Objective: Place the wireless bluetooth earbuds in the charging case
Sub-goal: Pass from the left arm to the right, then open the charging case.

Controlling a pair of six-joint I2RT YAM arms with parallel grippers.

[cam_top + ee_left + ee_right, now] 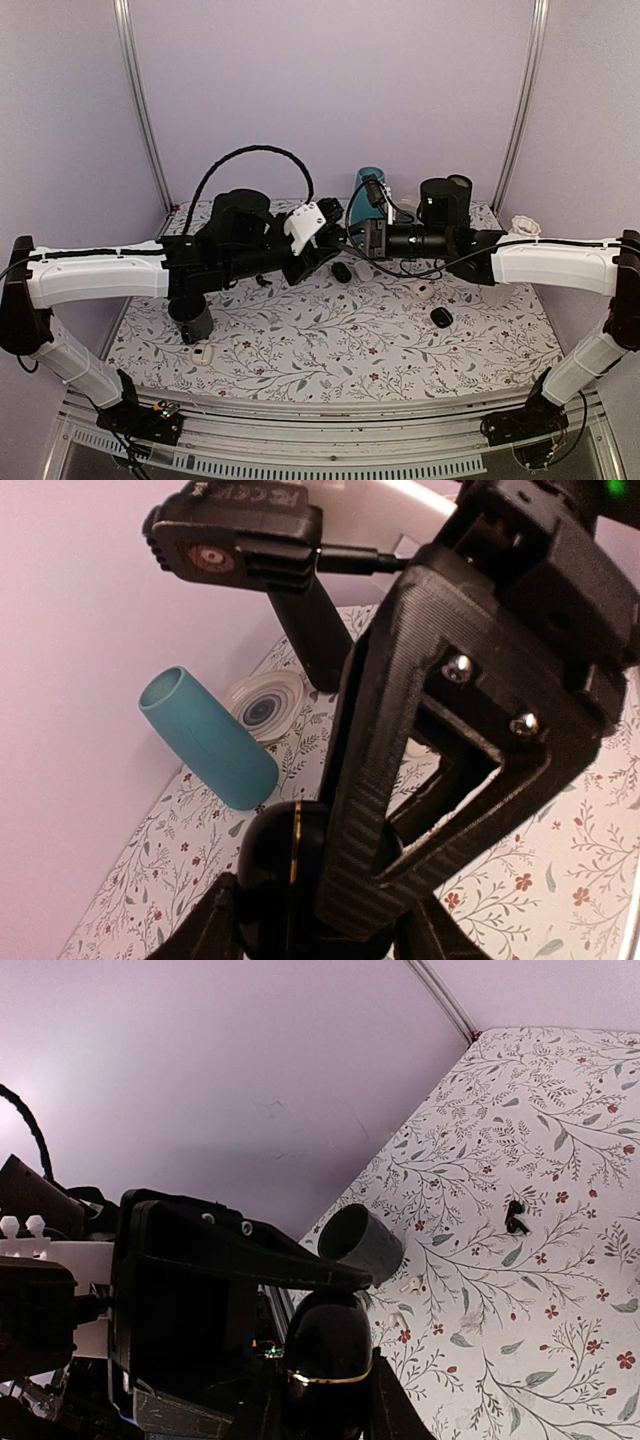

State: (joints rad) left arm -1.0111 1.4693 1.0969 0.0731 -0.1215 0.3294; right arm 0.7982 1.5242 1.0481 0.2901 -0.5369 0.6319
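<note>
The charging case [342,271] is a glossy black pebble with a thin gold seam, held above the middle of the table where both arms meet. My left gripper [325,250] is opening around it; in the left wrist view the case [275,875] sits between my left gripper's [320,925] fingers, with a right finger crossing in front. My right gripper [358,248] is shut on it; the right wrist view shows the case [325,1345] between the right gripper's [325,1405] fingers. The lid looks closed. The two black earbuds [515,1217] lie together on the cloth, also in the top view [262,281].
A teal cylinder [366,195] lies at the back, next to a white dish [265,705]. A grey cup [190,320] stands front left with white earbuds [405,1285] beside it. A slim black pod [441,317] and a white pod [424,290] lie right of centre.
</note>
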